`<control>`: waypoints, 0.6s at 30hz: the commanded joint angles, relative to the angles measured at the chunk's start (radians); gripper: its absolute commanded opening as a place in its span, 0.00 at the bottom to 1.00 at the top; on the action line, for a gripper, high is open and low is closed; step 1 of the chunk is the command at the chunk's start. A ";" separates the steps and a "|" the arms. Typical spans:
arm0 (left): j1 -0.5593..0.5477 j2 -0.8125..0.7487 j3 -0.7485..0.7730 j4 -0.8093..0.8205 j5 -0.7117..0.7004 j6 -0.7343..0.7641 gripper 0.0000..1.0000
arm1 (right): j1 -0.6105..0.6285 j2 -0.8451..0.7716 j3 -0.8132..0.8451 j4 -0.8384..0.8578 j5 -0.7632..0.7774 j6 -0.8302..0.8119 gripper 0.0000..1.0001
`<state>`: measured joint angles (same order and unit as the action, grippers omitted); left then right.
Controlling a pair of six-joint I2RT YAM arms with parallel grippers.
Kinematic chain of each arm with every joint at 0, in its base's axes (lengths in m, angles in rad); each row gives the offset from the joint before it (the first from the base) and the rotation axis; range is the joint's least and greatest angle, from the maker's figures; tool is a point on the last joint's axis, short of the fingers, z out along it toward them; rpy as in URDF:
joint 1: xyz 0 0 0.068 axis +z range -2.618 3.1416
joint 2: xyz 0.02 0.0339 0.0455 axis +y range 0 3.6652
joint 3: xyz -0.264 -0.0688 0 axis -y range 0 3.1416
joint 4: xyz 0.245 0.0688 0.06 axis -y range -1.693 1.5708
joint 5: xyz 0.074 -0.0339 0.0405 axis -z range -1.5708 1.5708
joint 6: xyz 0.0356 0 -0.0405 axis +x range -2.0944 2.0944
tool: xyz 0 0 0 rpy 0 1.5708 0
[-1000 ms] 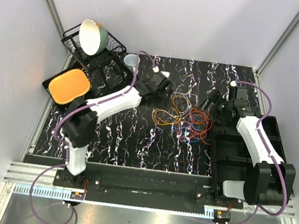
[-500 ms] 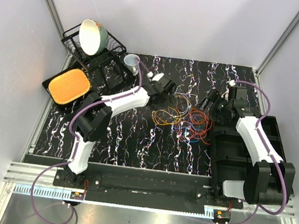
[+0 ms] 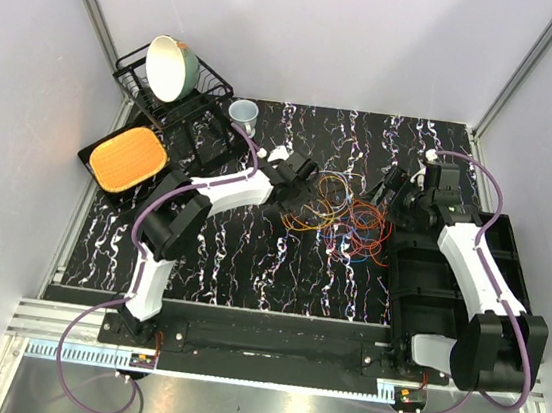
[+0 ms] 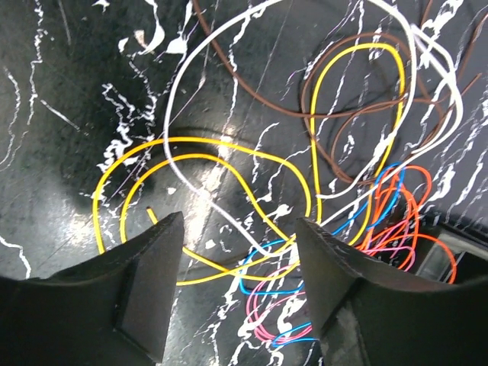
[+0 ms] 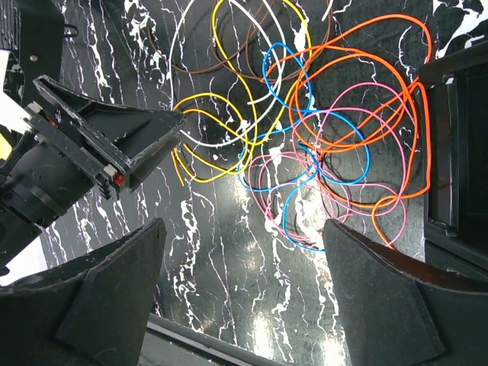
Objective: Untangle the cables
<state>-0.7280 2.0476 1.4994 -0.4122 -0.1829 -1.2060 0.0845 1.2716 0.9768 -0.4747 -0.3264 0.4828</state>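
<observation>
- The left two-finger gripper (image 4: pixel 238 229) is hovering low over the black white-veined table (image 3: pixel 249 264), with its jaws standing apart and gripping nothing.
- The thin yellow cable loop (image 4: pixel 191 156) is lying just ahead of and partly under that gap, its long axis running from finger to finger.
- The other tangled thin cables (image 3: pixel 345 215), white, brown, orange, pink and blue, are spreading beyond it.
- The right two-finger gripper (image 5: pixel 244 229) is hanging wide open and empty over the pink-blue side. By judgement, the left one is nearer the yellow loop.
</observation>
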 commanded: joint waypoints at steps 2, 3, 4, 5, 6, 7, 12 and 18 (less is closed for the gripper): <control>0.006 -0.001 0.035 0.052 -0.043 -0.027 0.58 | 0.004 -0.041 -0.012 0.031 0.006 -0.006 0.90; 0.006 0.002 0.039 0.053 -0.044 -0.027 0.56 | 0.006 -0.043 -0.012 0.030 0.006 -0.007 0.90; 0.007 0.006 0.044 0.052 -0.046 -0.024 0.55 | 0.004 -0.043 -0.012 0.030 0.004 -0.006 0.90; 0.007 0.017 0.054 0.053 -0.050 -0.017 0.55 | 0.006 -0.041 -0.015 0.031 0.004 -0.006 0.90; 0.006 0.023 0.064 0.052 -0.052 -0.010 0.54 | 0.004 -0.041 -0.016 0.031 0.004 -0.003 0.90; 0.007 0.034 0.074 0.050 -0.053 -0.004 0.53 | 0.004 -0.040 -0.018 0.031 0.004 -0.001 0.90; 0.022 0.106 0.143 0.003 -0.032 0.003 0.50 | 0.006 -0.046 -0.032 0.031 0.020 0.011 0.90; 0.025 0.137 0.179 0.000 -0.020 0.026 0.12 | 0.004 -0.066 -0.039 0.030 0.029 0.010 0.90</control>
<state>-0.7097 2.1693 1.6199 -0.4126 -0.1913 -1.2011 0.0845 1.2438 0.9409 -0.4690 -0.3218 0.4915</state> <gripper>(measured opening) 0.237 0.898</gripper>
